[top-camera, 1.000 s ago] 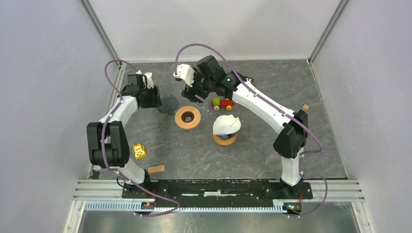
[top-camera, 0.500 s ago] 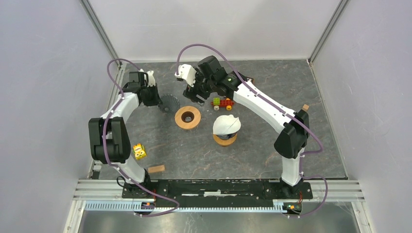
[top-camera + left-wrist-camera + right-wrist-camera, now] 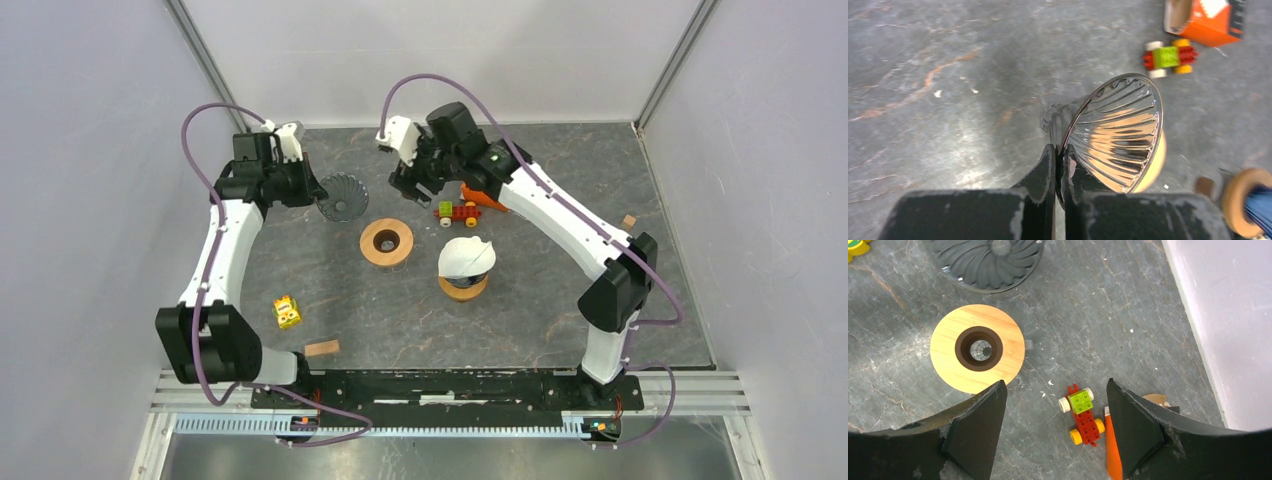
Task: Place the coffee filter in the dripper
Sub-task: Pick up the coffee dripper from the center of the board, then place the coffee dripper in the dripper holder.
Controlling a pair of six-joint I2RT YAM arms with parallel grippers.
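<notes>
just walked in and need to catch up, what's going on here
The left hand is shut on the rim of the ribbed clear glass dripper, holding it tilted. The right hand hangs open and empty in the air near the round wooden ring and the small red, green and yellow toy car. The white paper coffee filter sits on a separate wooden stand, untouched, not yet in the dripper.

The right gripper's (image 3: 1054,385) wide-apart black jaws frame a round wooden ring (image 3: 1008,355) and a red-green-yellow brick toy car (image 3: 1083,417) lying on the grey marbled worktop (image 3: 1108,315), with a ribbed glass dripper (image 3: 985,262) cut off by the top edge.
</notes>
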